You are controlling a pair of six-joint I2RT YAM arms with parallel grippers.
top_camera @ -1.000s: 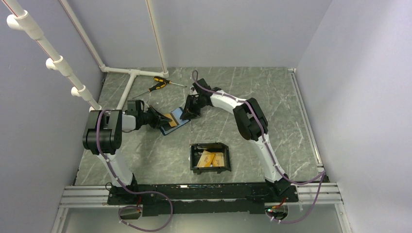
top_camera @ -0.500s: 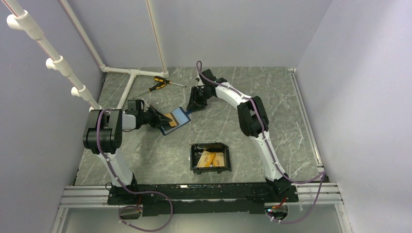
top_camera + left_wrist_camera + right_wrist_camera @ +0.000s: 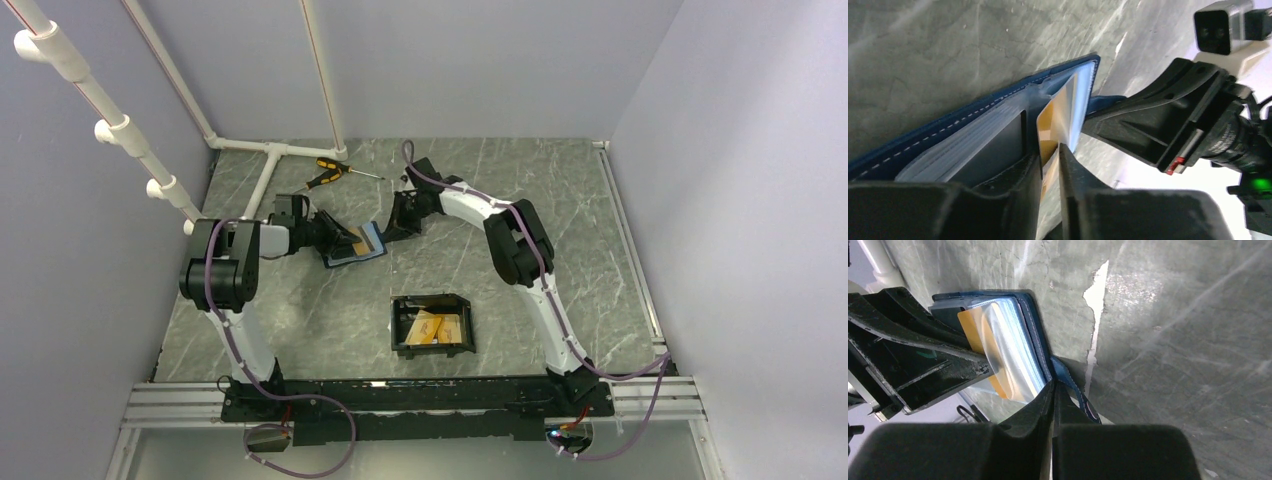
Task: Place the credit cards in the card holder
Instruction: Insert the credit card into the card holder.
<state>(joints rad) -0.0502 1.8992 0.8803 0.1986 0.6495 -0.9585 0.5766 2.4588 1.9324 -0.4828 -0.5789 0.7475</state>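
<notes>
The dark blue wallet (image 3: 354,254) lies open at the table's back left, between both grippers. My left gripper (image 3: 338,238) is slightly open around an orange-gold credit card (image 3: 1060,115) that sticks partly out of a clear sleeve of the wallet (image 3: 973,125). My right gripper (image 3: 390,231) is shut on the wallet's blue edge flap (image 3: 1068,382), opposite the left one. The same card (image 3: 970,322) shows in the right wrist view. The card holder (image 3: 430,299), a black tray, stands in the middle near the front with two orange cards (image 3: 437,327) lying in it.
A yellow-and-black screwdriver (image 3: 325,173) lies behind the wallet at the back left. A white pipe frame (image 3: 262,150) runs along the back-left corner and up the left wall. Grey walls close in the table on three sides.
My left gripper moved slightly back with the card, and the wallet shifted with it. My right gripper drew back from the wallet, then returned to its edge.
</notes>
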